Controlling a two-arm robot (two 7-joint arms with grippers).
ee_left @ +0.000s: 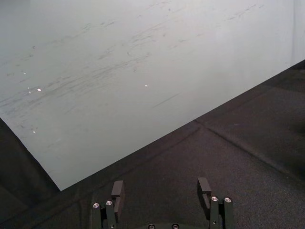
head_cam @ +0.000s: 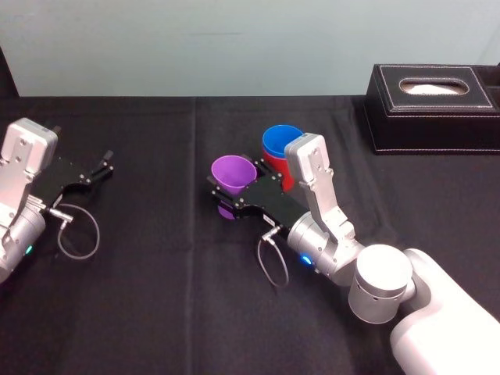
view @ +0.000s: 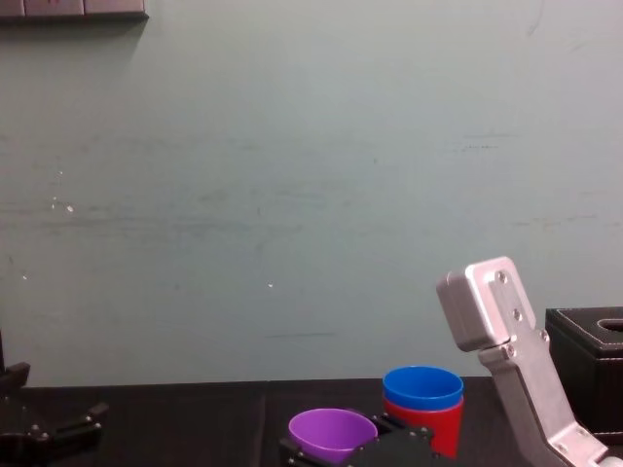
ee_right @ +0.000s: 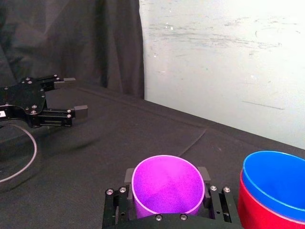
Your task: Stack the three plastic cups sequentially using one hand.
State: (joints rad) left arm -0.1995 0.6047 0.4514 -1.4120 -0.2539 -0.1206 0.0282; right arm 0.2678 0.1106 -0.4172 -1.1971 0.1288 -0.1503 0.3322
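Right gripper: closed on the purple cup, one black finger on each side of the wall, below the rim; silver-grey wrist with a blue light behind.
Left gripper: parked at the far left above the black cloth, fingers apart, nothing between them.
Purple cup, position: held mouth up, just beside the other two cups on their left, near the table's middle; contact with the cloth not discernible.
Blue cup: nested inside the red cup, blue rim standing proud above the red rim.
Shape: smooth tapered round shells, wide open mouth, narrower base, all apparently alike in size.
Material: thin glossy plastic, uniform colour, no handle, no ribbing.
Likely handling: light and easily tipped; walls probably springy, prone to ovalling under a hard squeeze; slick surface, some risk of sliding down between the pads.
Suggested hold: across the upper wall near the rim, as at present, with moderate force; mouth kept level for a straight drop into the blue cup.
Stacking fit: taper self-centring, though liable to jam if pressed in crooked.
Surroundings: matte woven cloth, pale scuffed wall, black tissue box with white stitching well apart at the far right.
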